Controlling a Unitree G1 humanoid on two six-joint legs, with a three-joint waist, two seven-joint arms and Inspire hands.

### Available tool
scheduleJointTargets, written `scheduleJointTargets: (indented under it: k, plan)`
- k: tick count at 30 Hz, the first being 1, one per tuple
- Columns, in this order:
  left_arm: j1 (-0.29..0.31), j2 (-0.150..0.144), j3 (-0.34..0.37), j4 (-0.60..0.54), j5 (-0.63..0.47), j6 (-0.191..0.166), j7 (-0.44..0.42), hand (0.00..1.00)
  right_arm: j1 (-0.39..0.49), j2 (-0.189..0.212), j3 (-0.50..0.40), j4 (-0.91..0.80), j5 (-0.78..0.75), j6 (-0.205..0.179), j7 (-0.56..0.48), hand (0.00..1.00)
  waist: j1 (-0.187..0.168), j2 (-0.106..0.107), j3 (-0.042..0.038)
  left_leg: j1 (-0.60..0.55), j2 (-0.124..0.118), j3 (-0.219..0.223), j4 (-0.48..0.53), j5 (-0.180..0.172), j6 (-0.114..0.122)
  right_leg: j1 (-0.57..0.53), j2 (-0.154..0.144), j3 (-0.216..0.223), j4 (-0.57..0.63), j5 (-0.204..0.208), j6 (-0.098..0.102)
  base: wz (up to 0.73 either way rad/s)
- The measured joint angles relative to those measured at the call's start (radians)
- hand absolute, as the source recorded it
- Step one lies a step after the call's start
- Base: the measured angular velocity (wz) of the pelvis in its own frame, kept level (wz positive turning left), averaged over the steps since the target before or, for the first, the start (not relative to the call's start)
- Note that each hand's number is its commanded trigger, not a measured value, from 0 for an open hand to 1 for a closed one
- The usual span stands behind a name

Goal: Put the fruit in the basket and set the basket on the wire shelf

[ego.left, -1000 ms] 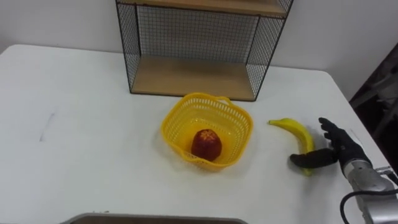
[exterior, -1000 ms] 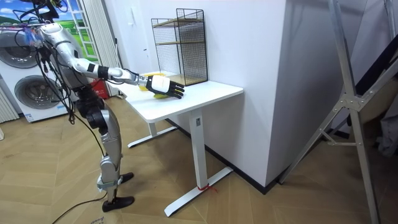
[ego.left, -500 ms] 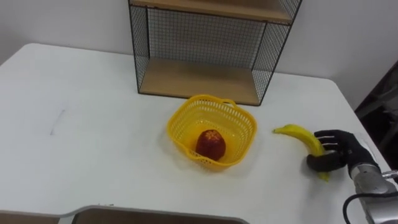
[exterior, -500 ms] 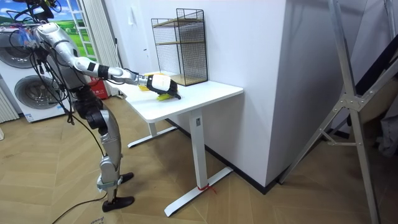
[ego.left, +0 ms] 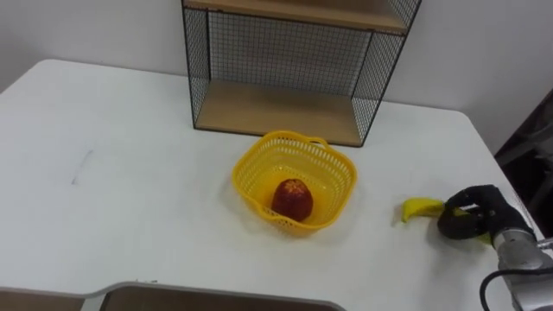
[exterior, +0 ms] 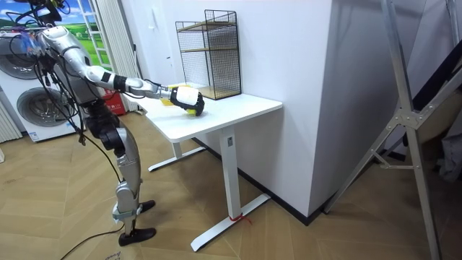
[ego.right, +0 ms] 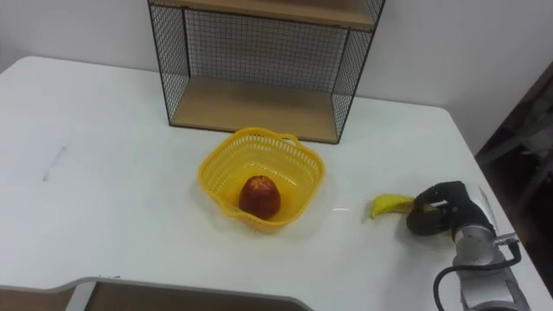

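Since a second ago the right hand (ego.left: 471, 220) has closed: its fingers, then spread, now curl round the banana's (ego.left: 421, 208) middle, one yellow end poking out toward 9 o'clock. Light, soft and easily bruised, it likely wants a gentle wrap. It lies near the counter's (ego.left: 130, 199) edge, at 4 o'clock from the basket (ego.left: 244, 173) holding a red fruit (ego.left: 292, 199); the wire shelf (ego.left: 276, 52) stands at 12.

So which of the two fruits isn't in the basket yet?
The curved yellow banana near the white table's right edge, the right hand curled round it; the round red fruit sits inside the yellow plastic basket.
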Motion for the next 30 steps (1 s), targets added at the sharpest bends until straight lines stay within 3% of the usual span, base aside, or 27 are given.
scheduleJointTargets:
  k: [16, 20, 23, 30]
  plan:
    - [-0.019, 0.01, 0.001, 0.017, 0.001, -0.005, 0.0, 0.0, 0.0, 0.013, -0.003, -0.009, 0.184, 0.002, 0.026, 1.0, 0.021, -0.006, 0.0019, 0.002, 0.006, 0.04, -0.007, 0.001, 0.0, -0.021, 0.002, 0.046, -0.015, 0.001, -0.007, -0.07]
    - [-0.016, 0.009, -0.001, 0.017, 0.003, -0.004, 0.0, 0.0, 0.011, 0.02, 0.004, -0.078, 0.308, 0.037, 0.034, 1.0, 0.014, 0.009, 0.0025, -0.007, 0.011, 0.04, -0.006, 0.0, 0.0, -0.022, 0.003, 0.043, -0.016, 0.001, -0.007, 0.02]
    - [-0.013, 0.009, 0.0, 0.015, 0.003, -0.003, 0.0, 0.0, 0.029, 0.028, 0.015, -0.144, 0.436, 0.039, 0.034, 1.0, 0.019, 0.029, 0.0, -0.006, 0.01, 0.041, -0.008, 0.0, 0.0, -0.025, 0.003, 0.042, -0.016, 0.001, -0.007, 0.0]
    - [-0.004, -0.001, 0.0, 0.013, 0.003, -0.002, 0.0, 0.0, 0.048, 0.073, 0.051, -0.246, 0.638, 0.041, 0.051, 1.0, 0.018, 0.04, -0.0011, 0.009, 0.001, 0.044, -0.037, 0.006, -0.003, -0.019, -0.001, 0.041, -0.018, -0.002, -0.004, 0.0]
